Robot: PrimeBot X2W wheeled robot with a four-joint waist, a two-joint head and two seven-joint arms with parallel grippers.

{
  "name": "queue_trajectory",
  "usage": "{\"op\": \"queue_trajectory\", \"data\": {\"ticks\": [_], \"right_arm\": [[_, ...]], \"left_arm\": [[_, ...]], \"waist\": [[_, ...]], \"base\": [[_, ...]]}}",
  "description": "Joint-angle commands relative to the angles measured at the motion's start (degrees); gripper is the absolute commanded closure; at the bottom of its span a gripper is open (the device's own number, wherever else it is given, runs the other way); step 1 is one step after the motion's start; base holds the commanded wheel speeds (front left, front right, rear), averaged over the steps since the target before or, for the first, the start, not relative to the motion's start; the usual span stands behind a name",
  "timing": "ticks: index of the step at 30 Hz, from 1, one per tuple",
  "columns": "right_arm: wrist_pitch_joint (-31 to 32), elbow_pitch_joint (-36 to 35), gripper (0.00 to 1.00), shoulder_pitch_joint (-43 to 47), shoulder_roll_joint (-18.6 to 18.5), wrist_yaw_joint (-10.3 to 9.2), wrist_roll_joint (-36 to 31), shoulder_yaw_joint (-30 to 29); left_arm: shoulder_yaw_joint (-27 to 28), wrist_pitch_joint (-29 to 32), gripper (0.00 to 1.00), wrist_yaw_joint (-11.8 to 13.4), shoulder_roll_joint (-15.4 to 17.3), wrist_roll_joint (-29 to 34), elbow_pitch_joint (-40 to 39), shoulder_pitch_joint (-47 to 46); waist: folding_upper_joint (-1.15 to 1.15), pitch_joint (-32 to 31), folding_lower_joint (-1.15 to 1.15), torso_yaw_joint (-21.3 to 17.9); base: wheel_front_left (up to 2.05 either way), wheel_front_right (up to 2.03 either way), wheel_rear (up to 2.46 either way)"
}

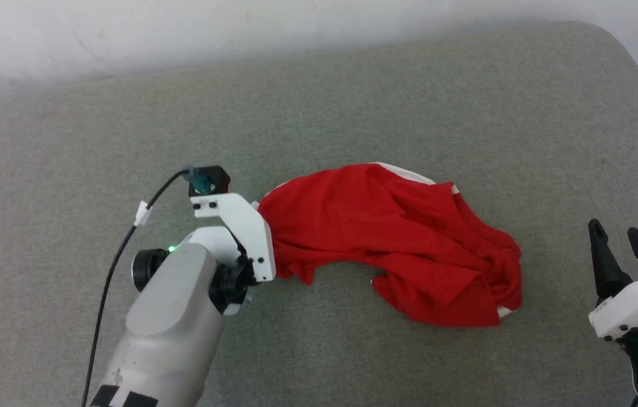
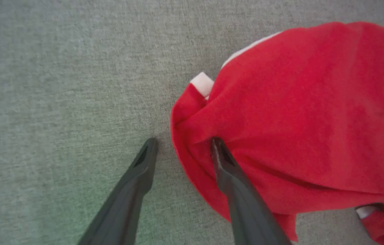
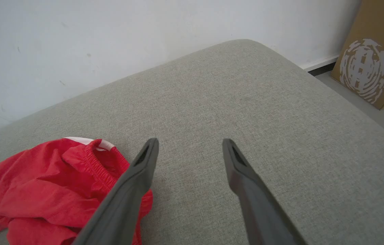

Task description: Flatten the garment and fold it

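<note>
Left tool straddles the garment edge; wrist mount covers it from above.

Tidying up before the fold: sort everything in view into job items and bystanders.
For the job: garment; left gripper; right gripper; grey cushion, the work surface.
Just lying about: cardboard box; white wall.

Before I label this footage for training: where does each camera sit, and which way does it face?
Head: up high, looking forward and down at the garment on the grey cushion; left forearm and right gripper show.
Left wrist: looking down along the open left gripper at the garment's end.
Right wrist: looking along the open right gripper toward the wall and cardboard box.
Shared: every view has the garment.
</note>
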Motion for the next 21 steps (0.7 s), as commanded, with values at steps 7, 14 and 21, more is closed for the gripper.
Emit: {"op": "queue_trajectory", "data": {"ticks": [7, 14, 21], "right_arm": [[-0.91, 1.01, 0.0, -1.08, 0.13, -0.05, 0.26, 0.65], [-0.8, 1.6, 0.0, -0.57, 0.14, -0.05, -0.01, 1.47], [-0.87, 2.49, 0.0, 0.73, 0.14, -0.05, 0.56, 2.63]], "left_arm": [[2.38, -3.68, 1.0, -2.72, -1.48, -4.9, -0.76, -0.44], [11.75, -13.52, 1.0, -4.64, -2.32, -14.83, -9.52, 0.52], [12.34, -14.31, 1.0, -1.6, -1.54, -15.35, -14.87, 15.51]], "waist": [[0.0, -0.2, 0.0, 1.6], [0.0, -2.1, 0.0, 4.82], [0.0, -3.64, 0.0, 7.21]], "base": [[0.0, 0.0, 0.0], [0.0, 0.0, 0.0], [0.0, 0.0, 0.0]]}}
